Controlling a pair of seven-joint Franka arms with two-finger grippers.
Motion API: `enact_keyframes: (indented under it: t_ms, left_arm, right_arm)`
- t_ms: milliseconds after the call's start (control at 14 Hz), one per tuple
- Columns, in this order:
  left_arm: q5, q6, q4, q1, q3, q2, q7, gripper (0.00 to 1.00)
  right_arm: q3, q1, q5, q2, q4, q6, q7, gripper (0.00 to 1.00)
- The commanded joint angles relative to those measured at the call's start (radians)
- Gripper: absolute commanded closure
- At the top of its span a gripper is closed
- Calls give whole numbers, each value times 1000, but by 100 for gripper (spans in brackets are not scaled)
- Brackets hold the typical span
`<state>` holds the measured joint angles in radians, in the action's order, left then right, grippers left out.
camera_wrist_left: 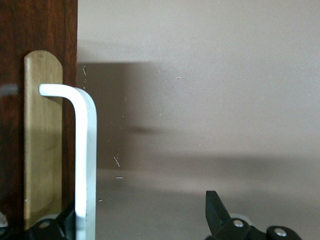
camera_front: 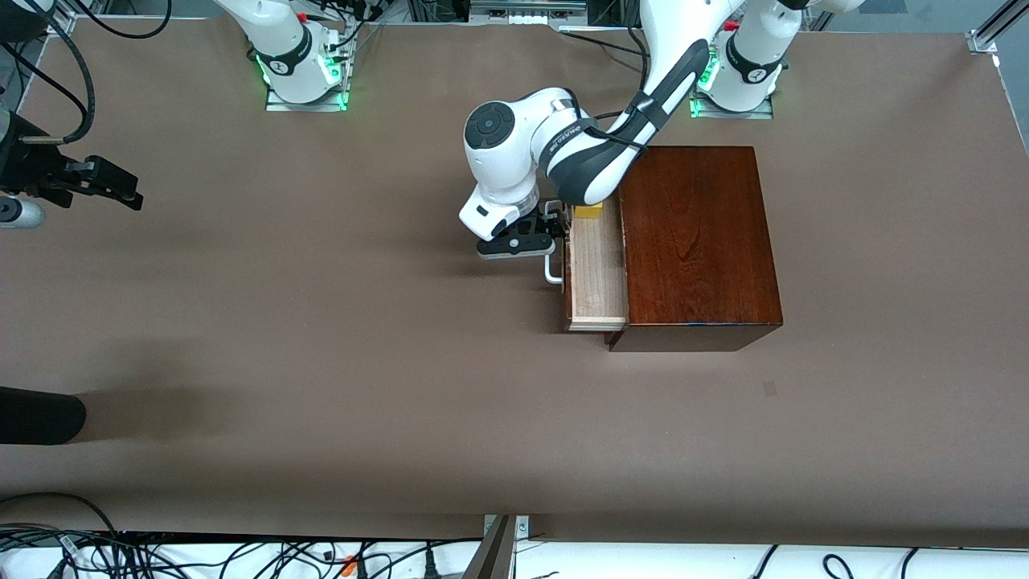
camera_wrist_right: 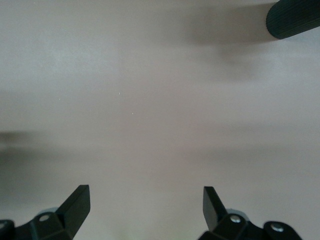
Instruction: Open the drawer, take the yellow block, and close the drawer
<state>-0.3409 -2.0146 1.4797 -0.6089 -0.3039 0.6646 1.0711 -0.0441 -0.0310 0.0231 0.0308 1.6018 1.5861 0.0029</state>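
The mahogany box (camera_front: 698, 241) stands near the left arm's base. Its drawer (camera_front: 596, 265) of pale wood is pulled partly out toward the right arm's end. The yellow block (camera_front: 588, 212) lies in the drawer's corner farthest from the front camera, half hidden under the left arm. The left gripper (camera_front: 553, 231) is at the white handle (camera_front: 551, 269). In the left wrist view this gripper (camera_wrist_left: 141, 212) is open, and the handle (camera_wrist_left: 86, 150) stands inside the gap against one finger, in front of the dark drawer front (camera_wrist_left: 15, 50). The right gripper (camera_front: 129, 195) (camera_wrist_right: 146, 200) waits open over bare table.
A black rounded object (camera_front: 40, 414) pokes in at the right arm's end, near the front camera, and also shows in the right wrist view (camera_wrist_right: 295, 20). Cables lie along the table's near edge. The brown table (camera_front: 321, 322) spreads wide between the drawer and the right gripper.
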Motion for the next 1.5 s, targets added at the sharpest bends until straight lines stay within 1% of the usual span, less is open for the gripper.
enact_keyframes:
  t_ms: [0,215,358,501,716,859,1003,1146,1218,1361,1432]
  left_arm:
    - [10,49,-70,-31,-6,23,-13,0]
    - [-6,80,-73,-41,-3,21,-14,0]
    - [-7,121,-107,-41,-6,18,-29,0]
    - [3,204,-153,-40,-9,4,-54,0]
    - [51,322,-208,-23,-35,-45,-112,0]
    - [106,399,-214,7,-34,-107,-189,0]
    - [163,471,-216,84,-35,-169,-279,0]
    - [216,526,-216,193,-37,-221,-402,0]
    - [247,546,-216,249,-37,-244,-457,0]
    - [275,592,-216,355,-35,-287,-558,0]
    - [275,623,-216,397,-35,-302,-615,0]
  right_arm:
    - [4,3,6,-5,-10,-3,9,0]
    - [4,3,6,-5,-10,-3,9,0]
    - [4,3,6,-5,-10,-3,9,0]
    - [4,3,6,-5,-10,-3,9,0]
    - [4,3,6,-5,-10,-3,9,0]
    - [4,3,6,-5,-10,-3,11,0]
    - [12,2,-5,-6,-11,2,12,0]
    - [19,-1,-11,-11,-22,-11,20,0]
    - [35,-6,-17,-14,-25,-11,70,0]
    - [88,-6,-73,-14,-26,-11,251,0]
    - [127,-6,-75,-14,-35,-11,325,0]
